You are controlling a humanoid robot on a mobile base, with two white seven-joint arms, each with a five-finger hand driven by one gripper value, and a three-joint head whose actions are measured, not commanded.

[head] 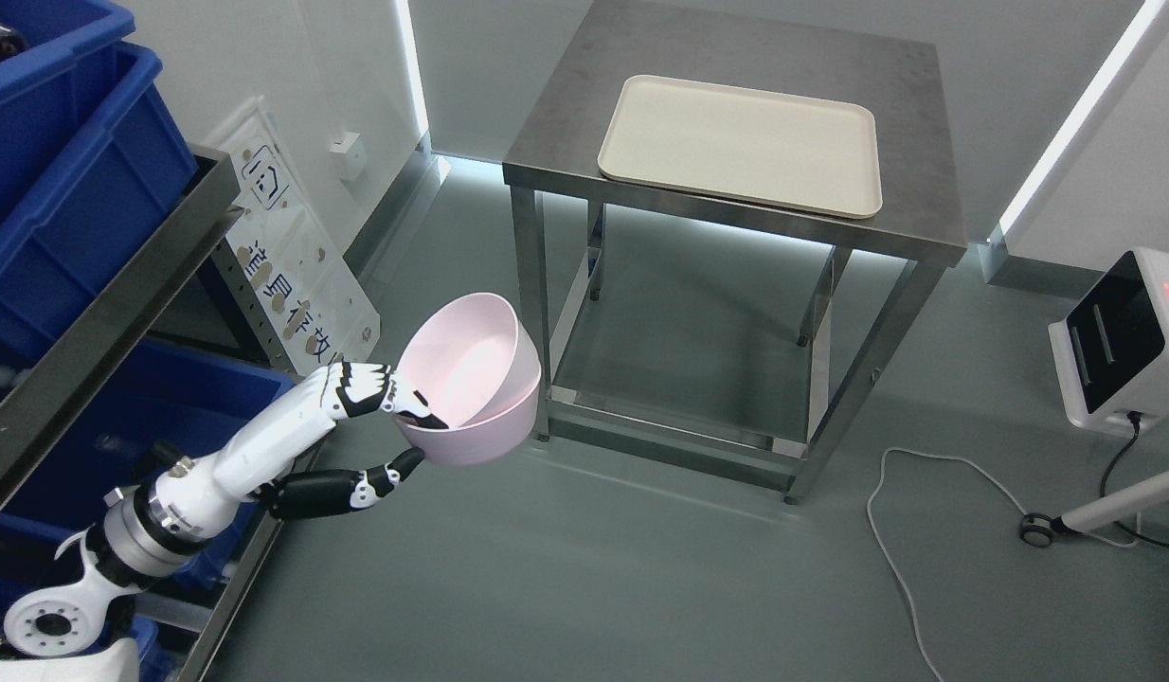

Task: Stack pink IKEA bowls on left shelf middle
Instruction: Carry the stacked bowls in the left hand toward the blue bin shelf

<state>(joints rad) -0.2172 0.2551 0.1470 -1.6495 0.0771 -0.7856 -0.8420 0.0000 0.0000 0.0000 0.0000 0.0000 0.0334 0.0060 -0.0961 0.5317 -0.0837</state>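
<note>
My left hand [409,431] comes in from the lower left and is shut on the rim of two nested pink bowls [471,384]. The inner bowl sits tilted inside the outer one. I hold them in the air above the floor, between the shelf [101,313] on the left and the steel table [727,123]. The fingers [395,398] lie over the rim and the thumb [390,472] presses under it. The right arm is out of view.
Blue bins [63,180] fill the shelf levels at left. A cream tray [741,147] lies on the steel table. A white sign panel [291,256] leans on the wall. A white device [1129,341] and a cable [902,530] lie at right.
</note>
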